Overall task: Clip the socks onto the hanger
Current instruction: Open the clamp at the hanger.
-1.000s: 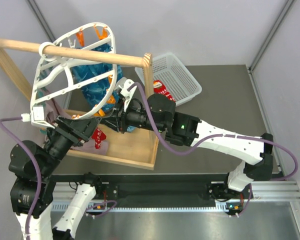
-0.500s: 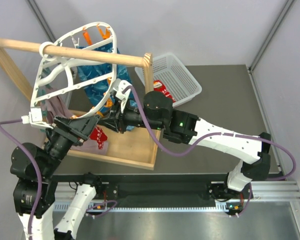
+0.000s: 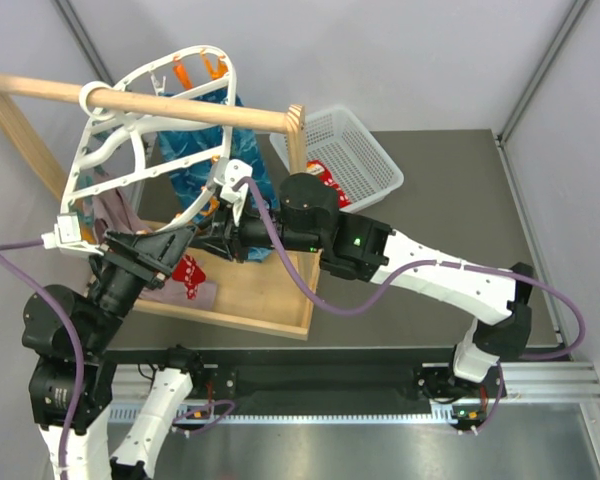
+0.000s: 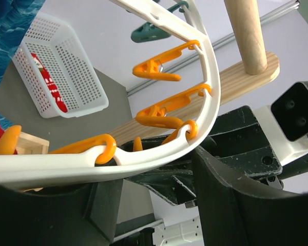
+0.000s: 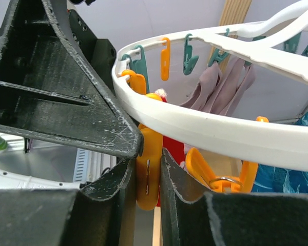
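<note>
The orange clip (image 5: 148, 179) at the near rim of the hanger (image 3: 227, 85) is pinched between the fingers of the right gripper (image 5: 148, 159), which are closed tight on its handles. By judgement, this is the step of opening a clip so that a sock can be fed in. The squeeze should be released only once the sock's edge sits deep in the clip's mouth, and the frame should be prevented from swinging on the wooden rail (image 3: 180, 110). The left gripper (image 4: 154, 174) is seen at the same near rim with its fingers apart and the rim lying across them. Whether any pressure is put on the rim cannot be told.

Two socks are counted. One sock (image 3: 190, 272) is seen just below the hanger's near rim, though whether it hangs or lies there cannot be told. The other sock (image 3: 327, 180) lies in the white basket (image 3: 380, 150), to the right of the hanger. One hanger, one rail and one basket are counted. Under the hanger, one blue cloth (image 3: 195, 165) and one mauve cloth (image 3: 110, 210) are hung. At least four orange clips are counted in the left wrist view.
</note>
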